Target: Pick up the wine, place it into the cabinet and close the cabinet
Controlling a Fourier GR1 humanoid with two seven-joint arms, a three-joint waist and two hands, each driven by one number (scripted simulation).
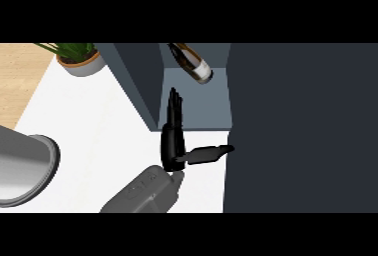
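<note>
- The wine bottle (193, 64) lies tilted inside the open cabinet (196, 102), toward the back of its floor, apart from the hand.
- One hand (174, 142) shows, and I cannot tell which side it belongs to; its fingers (175, 107) are straight and released, pointing into the cabinet's opening, thumb out toward the dark door (303, 130).
- A potted plant (77, 57) stands at the counter's (96, 130) far left corner.
- A grey round pot (22, 167) sits at the left edge.
</note>
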